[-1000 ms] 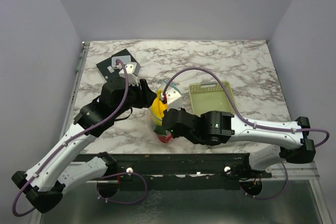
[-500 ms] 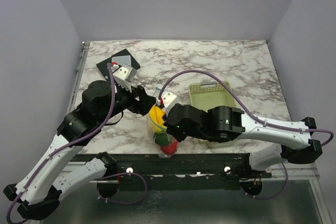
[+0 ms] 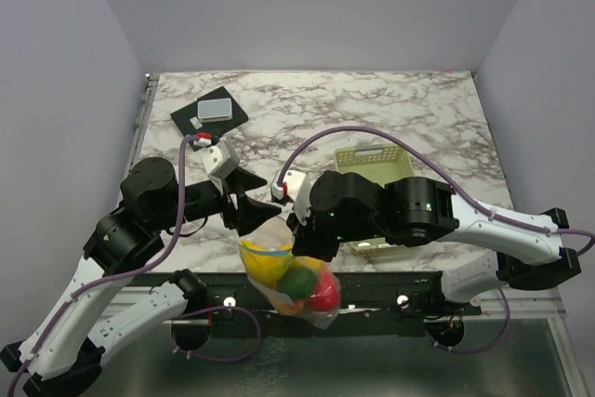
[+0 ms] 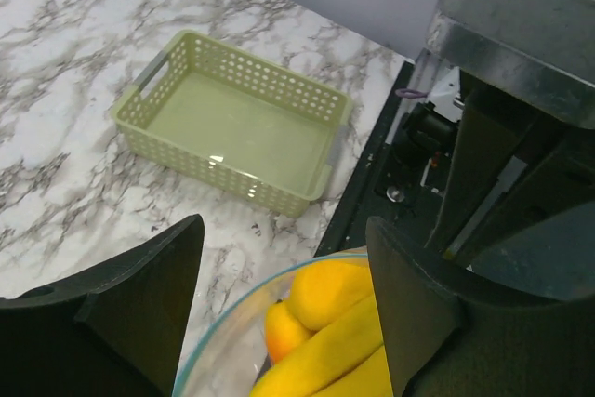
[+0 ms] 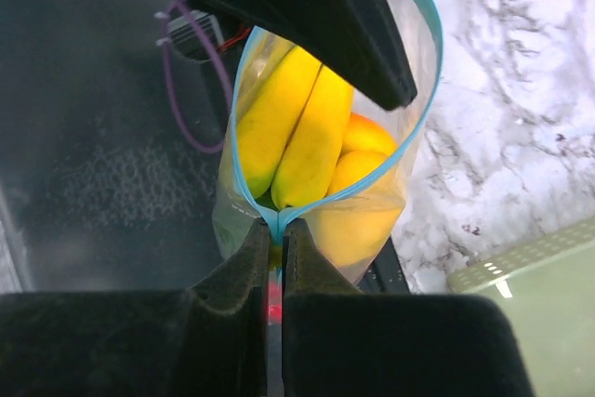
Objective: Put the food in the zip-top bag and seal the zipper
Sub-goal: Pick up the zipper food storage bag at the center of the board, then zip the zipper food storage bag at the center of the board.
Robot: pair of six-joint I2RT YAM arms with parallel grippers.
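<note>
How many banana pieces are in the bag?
2: one banana piece, and a second touching its right side, both at the zip-top bag mouth; more may be hidden deeper.

The right arm (image 3: 409, 216) hides the near half of the basket (image 3: 372, 159) right of the zip-top bag (image 3: 268, 239); the left wrist view crops the bag's bottom.

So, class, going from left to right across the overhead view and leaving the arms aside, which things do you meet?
black pad → zip-top bag → green basket
</note>
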